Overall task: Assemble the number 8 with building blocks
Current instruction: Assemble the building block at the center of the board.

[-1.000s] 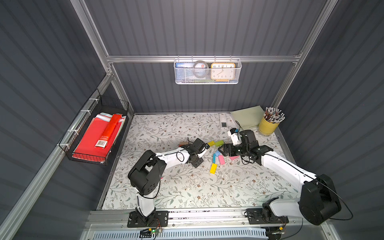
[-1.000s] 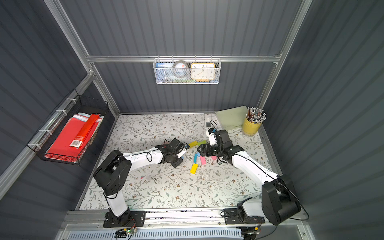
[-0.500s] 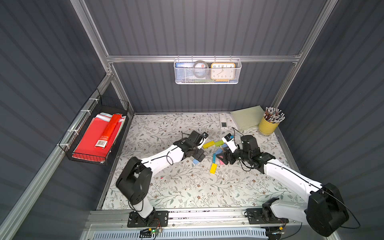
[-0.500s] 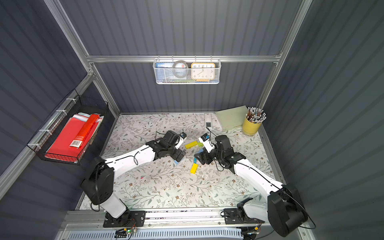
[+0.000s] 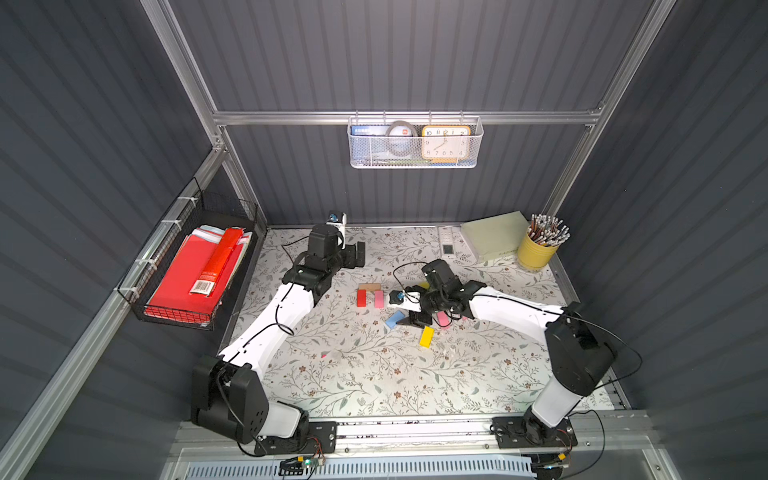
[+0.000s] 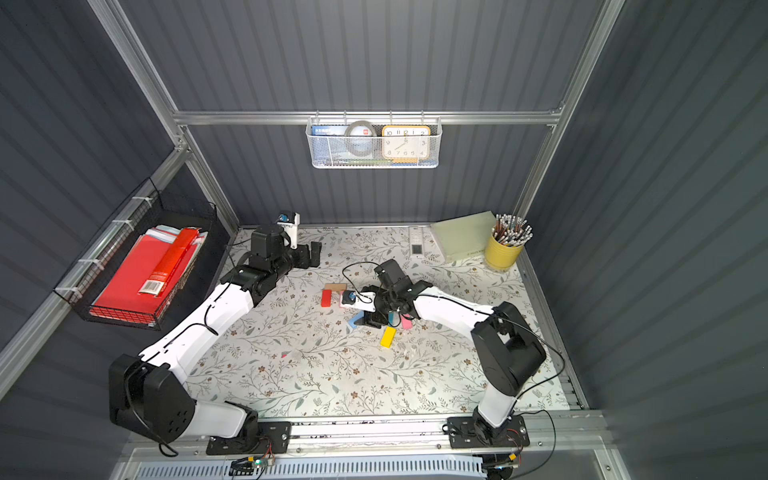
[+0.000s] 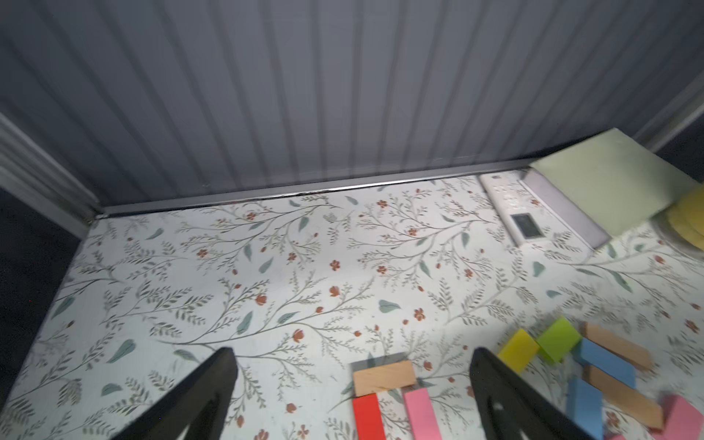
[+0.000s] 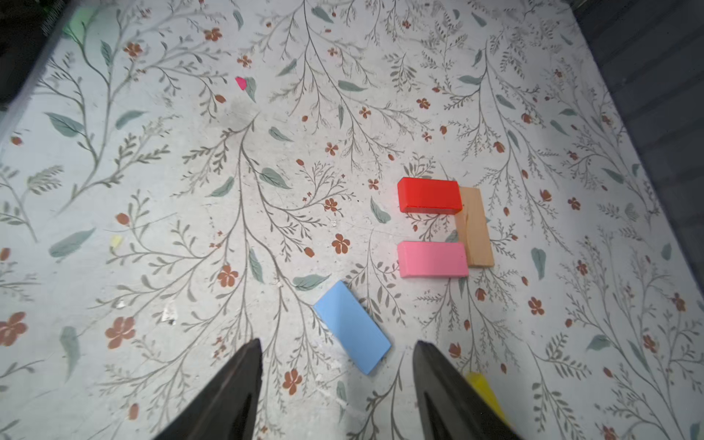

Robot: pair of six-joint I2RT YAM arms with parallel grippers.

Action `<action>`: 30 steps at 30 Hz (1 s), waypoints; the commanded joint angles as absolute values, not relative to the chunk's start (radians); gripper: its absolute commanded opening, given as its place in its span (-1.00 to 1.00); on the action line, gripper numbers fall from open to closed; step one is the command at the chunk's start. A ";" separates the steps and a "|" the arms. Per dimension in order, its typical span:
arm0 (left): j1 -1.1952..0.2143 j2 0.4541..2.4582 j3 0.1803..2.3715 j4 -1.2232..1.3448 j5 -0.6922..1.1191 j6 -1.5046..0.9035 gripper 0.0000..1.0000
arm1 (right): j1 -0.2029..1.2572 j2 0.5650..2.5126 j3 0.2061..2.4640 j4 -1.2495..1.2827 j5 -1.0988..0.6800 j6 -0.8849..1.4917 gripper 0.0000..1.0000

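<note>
Right gripper released, jaws apart, holding nothing; light blue block lies just ahead of its fingertips, pink block and red block farther ahead, tan block touching their far ends; left gripper wide apart, empty

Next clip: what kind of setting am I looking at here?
Probably a robot test booth dressed as a desk: dark ribbed panels on an aluminium frame, a floral tabletop, plus a wall basket holding a clock, and a yellow cup of pencils on the desk.
</note>
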State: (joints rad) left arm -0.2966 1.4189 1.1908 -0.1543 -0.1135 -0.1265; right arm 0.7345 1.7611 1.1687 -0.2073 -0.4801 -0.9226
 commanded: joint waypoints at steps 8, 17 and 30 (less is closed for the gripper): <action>-0.270 1.426 1.113 -0.080 -0.132 -0.128 0.99 | 0.742 1.923 1.251 -0.330 -0.390 -1.060 0.35; -0.267 1.425 1.081 -0.054 -0.130 -0.110 0.99 | 0.742 1.974 1.264 -0.248 -0.375 -1.051 0.39; -0.267 1.435 1.062 -0.045 -0.131 -0.106 0.99 | 0.730 2.061 1.324 -0.316 -0.413 -1.052 0.13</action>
